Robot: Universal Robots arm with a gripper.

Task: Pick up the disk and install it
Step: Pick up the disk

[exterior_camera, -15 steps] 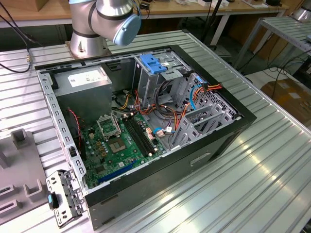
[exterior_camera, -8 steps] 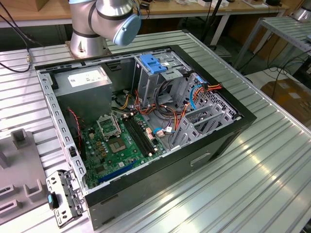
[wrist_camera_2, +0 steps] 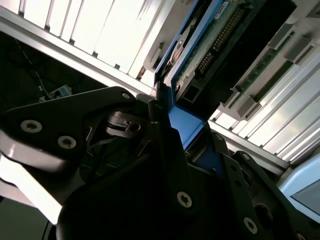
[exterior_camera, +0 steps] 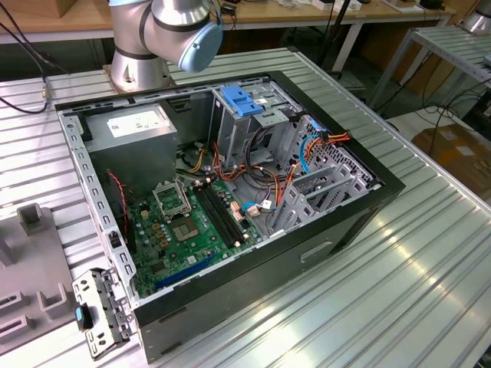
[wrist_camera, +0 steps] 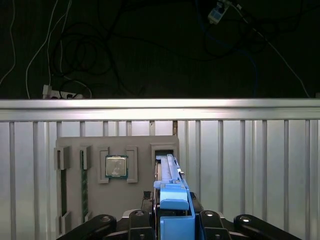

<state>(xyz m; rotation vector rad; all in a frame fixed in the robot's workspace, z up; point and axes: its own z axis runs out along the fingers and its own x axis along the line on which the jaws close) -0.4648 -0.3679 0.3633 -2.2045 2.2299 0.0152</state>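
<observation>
The hand [wrist_camera: 173,217] grips the disk [wrist_camera: 169,172] by its blue rails, on edge at the grey tray's [wrist_camera: 100,200] slot.

Arm [exterior_camera: 165,19] had silver cylindrical joints, pale-blue end cap [exterior_camera: 201,42], broad silver base [exterior_camera: 134,73]. Gripper [wrist_camera: 174,215] was matte black, linkage plates [wrist_camera_2: 75,125] fastened with silver screws [wrist_camera_2: 184,200].
</observation>
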